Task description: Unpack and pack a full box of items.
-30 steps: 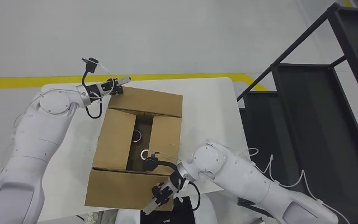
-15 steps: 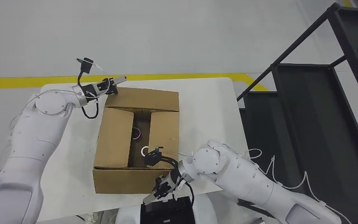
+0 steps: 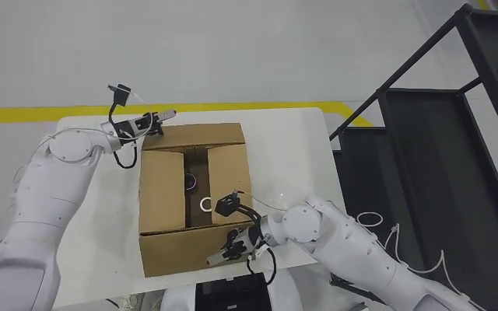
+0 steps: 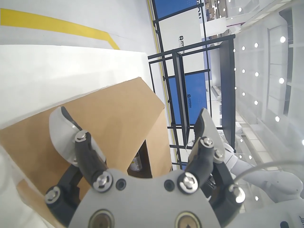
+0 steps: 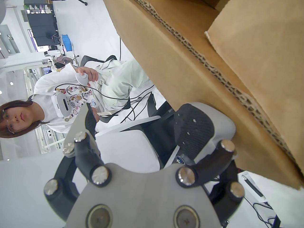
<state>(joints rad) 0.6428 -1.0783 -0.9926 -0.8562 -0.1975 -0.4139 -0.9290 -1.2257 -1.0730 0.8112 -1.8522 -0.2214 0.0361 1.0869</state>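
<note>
A brown cardboard box [image 3: 162, 194] stands mid-table with its side flaps folded nearly shut. Through the narrow gap between them show a purple-rimmed round item [image 3: 191, 182] and a white ring-shaped lid [image 3: 205, 204]. My left gripper [image 3: 159, 118] is open at the far flap's [image 3: 204, 135] left corner; in its wrist view one finger [image 4: 63, 122] lies over that flap [image 4: 111, 119], and a can [image 4: 136, 163] shows in the opening. My right gripper [image 3: 222, 256] is open at the near flap [image 3: 183, 250]. That flap's face rests against one fingertip [image 5: 197, 124].
The white table [image 3: 296, 155] has bare room to the right of the box and a strip to its left. A black metal rack [image 3: 420, 140] stands just off the table's right side. A yellow floor line [image 3: 249, 107] runs behind the table.
The right gripper moved sideways by the near flap, staying at about the same height. The box turned squarer to the table. The left gripper shifted slightly left along the far flap.
</note>
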